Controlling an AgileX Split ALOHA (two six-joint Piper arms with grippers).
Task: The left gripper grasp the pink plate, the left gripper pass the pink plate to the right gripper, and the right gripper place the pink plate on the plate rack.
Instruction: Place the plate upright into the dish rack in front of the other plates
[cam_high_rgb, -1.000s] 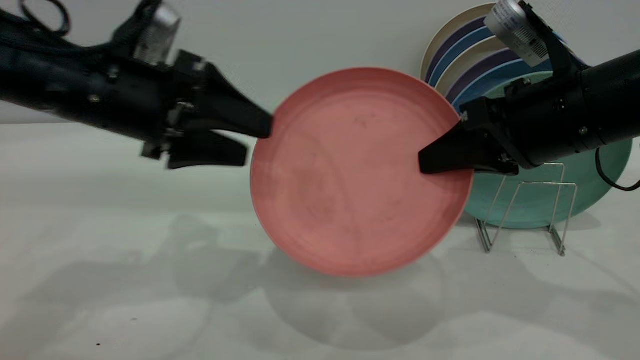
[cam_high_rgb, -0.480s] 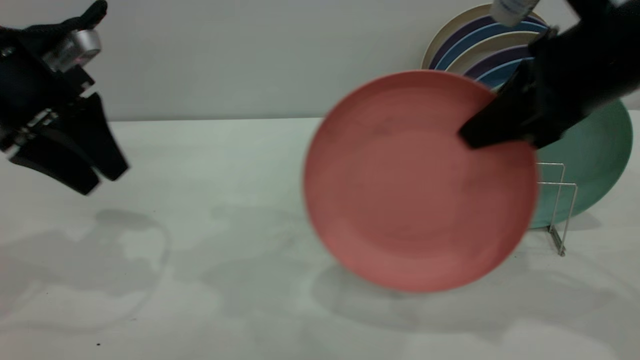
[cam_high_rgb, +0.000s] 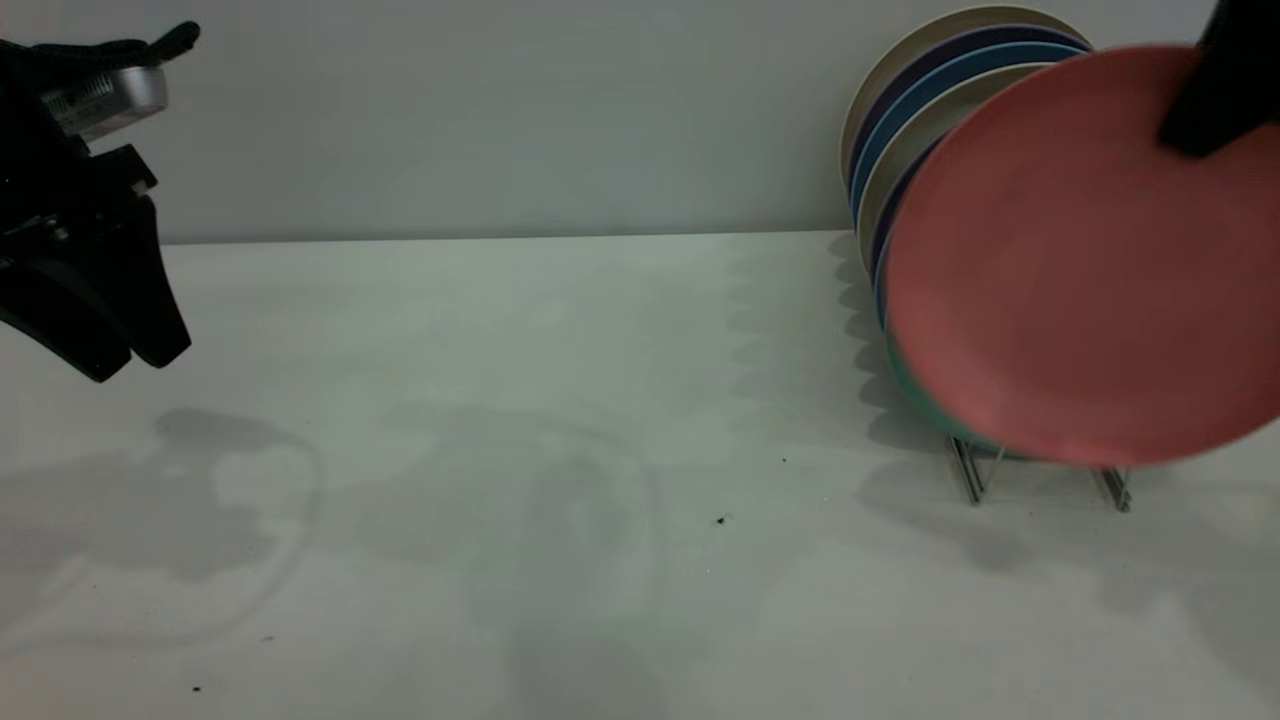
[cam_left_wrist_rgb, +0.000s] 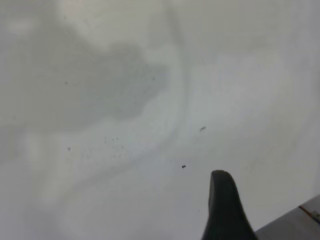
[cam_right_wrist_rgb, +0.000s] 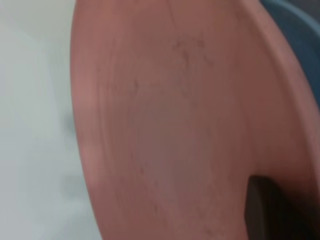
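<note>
The pink plate hangs upright at the far right, in front of the plates in the rack, and hides most of the plate rack; only the rack's wire feet show beneath it. My right gripper is shut on the plate's upper right rim, with most of the arm out of view. In the right wrist view the pink plate fills the picture with one black finger pressed on its face. My left gripper is open and empty at the far left, fingers pointing down above the table. The left wrist view shows one fingertip over bare table.
Several plates stand in the rack behind the pink one: cream, purple and blue rims and a mint-green plate at the front. The white table runs to a grey back wall. A table edge shows in the left wrist view.
The left gripper has let go of the pink plate and drawn back to the far left. The right gripper has carried the plate right and up, in front of the rack.
</note>
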